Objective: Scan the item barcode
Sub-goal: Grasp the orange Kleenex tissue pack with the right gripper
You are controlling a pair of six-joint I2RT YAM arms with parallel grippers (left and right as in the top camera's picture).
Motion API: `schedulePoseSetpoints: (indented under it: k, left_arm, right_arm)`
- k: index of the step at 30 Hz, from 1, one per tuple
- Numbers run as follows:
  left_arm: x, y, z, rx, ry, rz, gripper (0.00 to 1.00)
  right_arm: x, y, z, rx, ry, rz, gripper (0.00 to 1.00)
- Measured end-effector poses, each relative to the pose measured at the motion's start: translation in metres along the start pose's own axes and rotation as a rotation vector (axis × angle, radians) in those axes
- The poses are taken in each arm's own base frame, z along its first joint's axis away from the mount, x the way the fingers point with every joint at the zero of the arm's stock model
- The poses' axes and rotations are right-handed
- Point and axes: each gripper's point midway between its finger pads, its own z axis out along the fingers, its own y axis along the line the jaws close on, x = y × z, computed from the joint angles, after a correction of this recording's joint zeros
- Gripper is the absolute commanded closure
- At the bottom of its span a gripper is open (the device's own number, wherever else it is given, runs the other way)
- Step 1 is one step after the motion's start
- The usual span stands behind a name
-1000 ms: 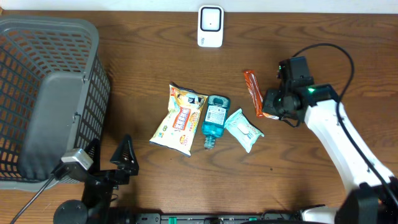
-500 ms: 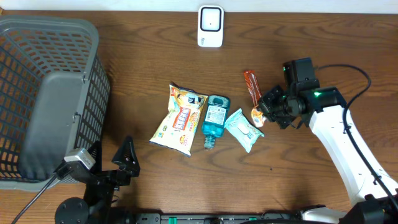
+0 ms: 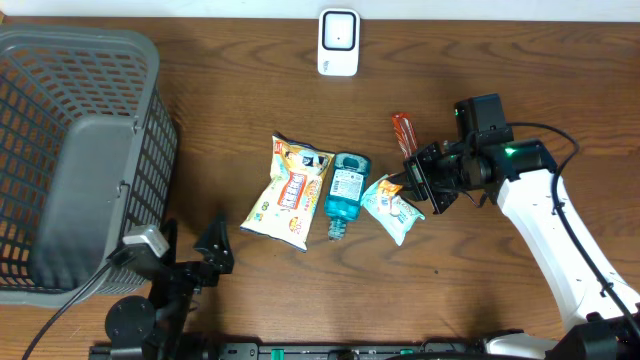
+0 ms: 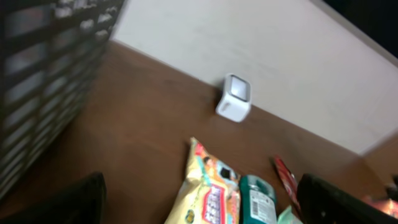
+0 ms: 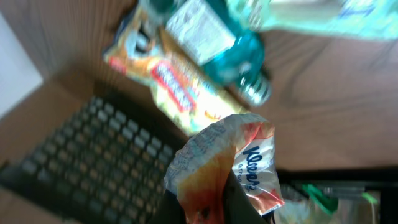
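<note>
My right gripper is shut on an orange-and-white Kleenex tissue pack, held above the table over a pale teal wipes pack. In the right wrist view the crumpled pack sticks up from between the right gripper's dark fingers. No barcode shows on it. The white scanner stands at the far edge of the table, well away from the pack, and shows again as the scanner in the left wrist view. My left gripper hovers open and empty at the near edge.
A yellow snack bag and a teal mouthwash bottle lie side by side mid-table. A red stick-shaped packet lies just above the right gripper. A grey mesh basket fills the left side.
The right gripper has lifted the tissue pack and swung it left, over the wipes pack. The left arm has shifted slightly right, still open.
</note>
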Motion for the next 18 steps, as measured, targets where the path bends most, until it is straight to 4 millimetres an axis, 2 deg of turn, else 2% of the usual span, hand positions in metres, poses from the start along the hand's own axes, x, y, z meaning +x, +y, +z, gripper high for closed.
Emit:
schedulePoseSetpoints:
  k: [4,7,14,18]
  left_arm:
    - [0.004,-0.017,0.002,0.106,0.011,0.107,0.02]
    - [0.013,-0.02,0.002,0.138,0.046,0.192,0.02]
    - [0.042,-0.012,0.005,0.146,0.141,0.296,0.02]
    - [0.063,0.001,0.012,0.135,0.191,0.301,0.02]
  right_arm:
    - [0.011,0.003,0.0,-0.02,0.062,-0.025,0.98]
    - [0.014,0.005,-0.001,-0.028,0.083,-0.047,0.98]
    - [0.023,0.007,-0.002,-0.049,0.135,-0.089,0.98]
    - [0.031,0.01,-0.003,-0.066,0.176,-0.098,0.99]
